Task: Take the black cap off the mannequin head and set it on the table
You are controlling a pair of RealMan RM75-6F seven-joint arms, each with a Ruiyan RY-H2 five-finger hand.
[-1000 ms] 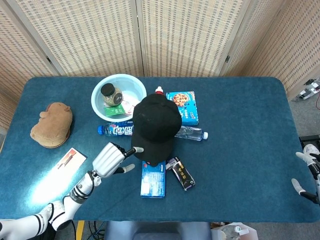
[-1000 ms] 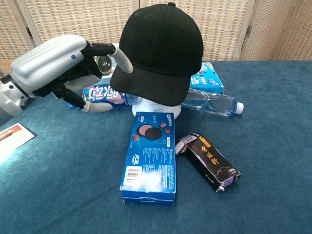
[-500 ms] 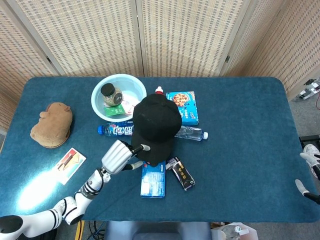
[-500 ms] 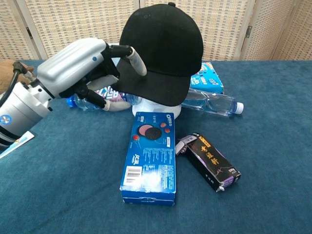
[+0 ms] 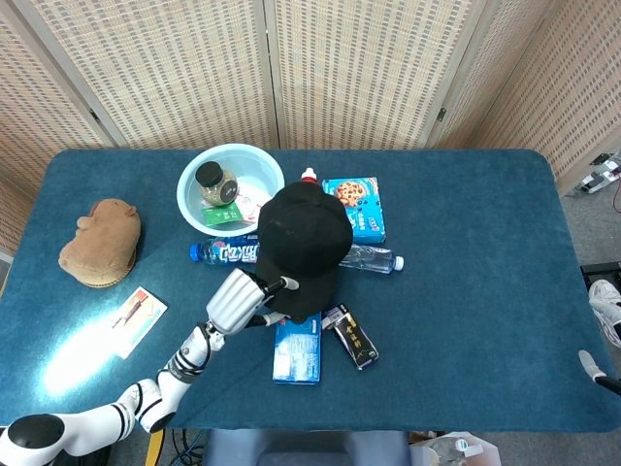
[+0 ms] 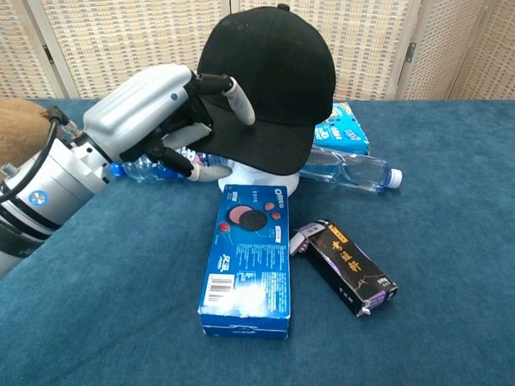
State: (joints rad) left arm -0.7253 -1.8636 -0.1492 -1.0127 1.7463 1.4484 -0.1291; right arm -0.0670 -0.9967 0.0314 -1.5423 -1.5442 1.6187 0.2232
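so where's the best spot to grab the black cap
Probably the brim, from the robot's left. It juts out low and thin over the table, so fingers can close above and below it, and the left hand is already at that edge. The crown is wide and round, harder to grip.
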